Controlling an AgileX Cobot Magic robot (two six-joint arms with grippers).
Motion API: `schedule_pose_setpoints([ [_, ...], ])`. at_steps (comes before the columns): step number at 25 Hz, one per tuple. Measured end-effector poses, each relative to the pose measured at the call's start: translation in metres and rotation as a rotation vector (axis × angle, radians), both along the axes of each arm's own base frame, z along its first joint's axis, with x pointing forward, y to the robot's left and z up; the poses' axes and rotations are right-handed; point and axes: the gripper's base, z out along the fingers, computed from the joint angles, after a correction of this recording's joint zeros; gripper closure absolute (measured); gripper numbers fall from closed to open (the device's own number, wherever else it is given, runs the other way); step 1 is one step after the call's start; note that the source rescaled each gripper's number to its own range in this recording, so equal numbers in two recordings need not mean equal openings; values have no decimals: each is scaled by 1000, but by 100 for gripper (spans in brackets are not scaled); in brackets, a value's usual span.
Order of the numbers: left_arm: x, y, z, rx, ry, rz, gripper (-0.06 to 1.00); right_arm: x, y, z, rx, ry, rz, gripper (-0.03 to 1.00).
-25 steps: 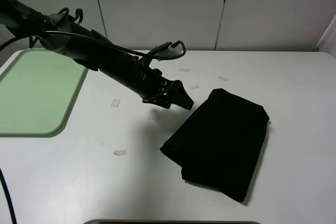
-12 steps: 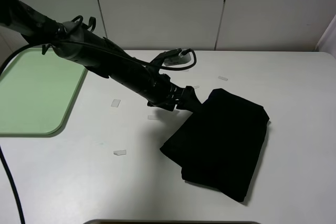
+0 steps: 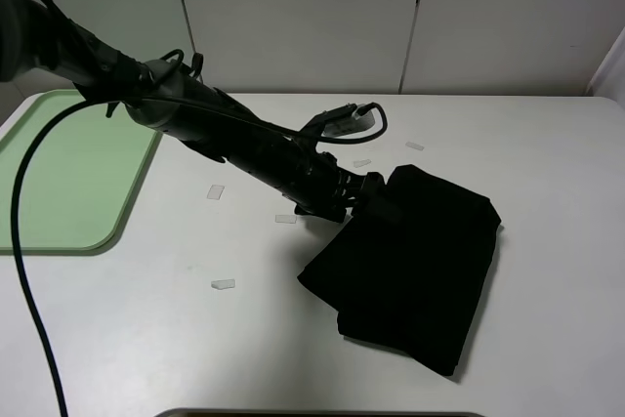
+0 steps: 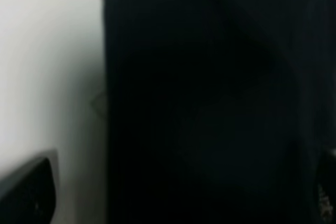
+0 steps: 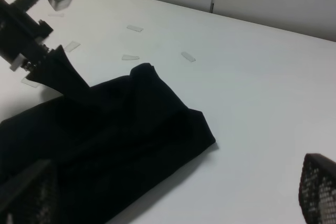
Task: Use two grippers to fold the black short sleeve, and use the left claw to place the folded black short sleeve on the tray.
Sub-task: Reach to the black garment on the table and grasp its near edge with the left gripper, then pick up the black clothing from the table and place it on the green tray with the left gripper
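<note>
left gripper (image 3: 376, 204): at the far-left edge of the folded shirt, claw tip down over the cloth's border — jaws spread, one tip on the bare table side, the other over the fabric in the left wrist view; nothing gripped yet.
right gripper (image 5: 157, 203): jaws spread wide and empty, held back from the table and out of the high view, looking down on the shirt from its near-right side.
nearer arm: the left, by a wide margin — it is touching or just above the shirt's edge; cannot tell which.
black short sleeve (image 3: 415, 266): folded into a compact oblong on the white table (image 3: 195, 339), right of centre; lettering and label hidden.
long axis: diagonal — from far-right corner toward near-centre, skewed to the table edge.
shirt from left gripper: extends away to the right and toward the near side.
tray (image 3: 68, 178): far left, empty, well apart from the shirt — behind the left gripper's reach line.
judgement: fold looks done; pinching this edge is the likely next step.
</note>
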Motion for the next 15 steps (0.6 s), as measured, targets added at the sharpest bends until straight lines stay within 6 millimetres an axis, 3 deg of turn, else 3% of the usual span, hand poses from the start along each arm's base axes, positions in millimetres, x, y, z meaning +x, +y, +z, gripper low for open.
schedule_pose_setpoints([
  [3,-4,-6,-2,-11,16,0,1,0,0,0,0,0,0,-3],
  [9,-19,-29,-15,-20,43,-48,36,0,0,0,1,0,0,-3],
  [10,-19,-29,-15,-20,43,-48,36,0,0,0,1,0,0,-3],
  [14,-23,-34,-23,6,40,-44,80,0,0,0,1,0,1,-3],
  [15,-23,-33,-23,12,33,-42,80,0,0,0,1,0,1,-3],
])
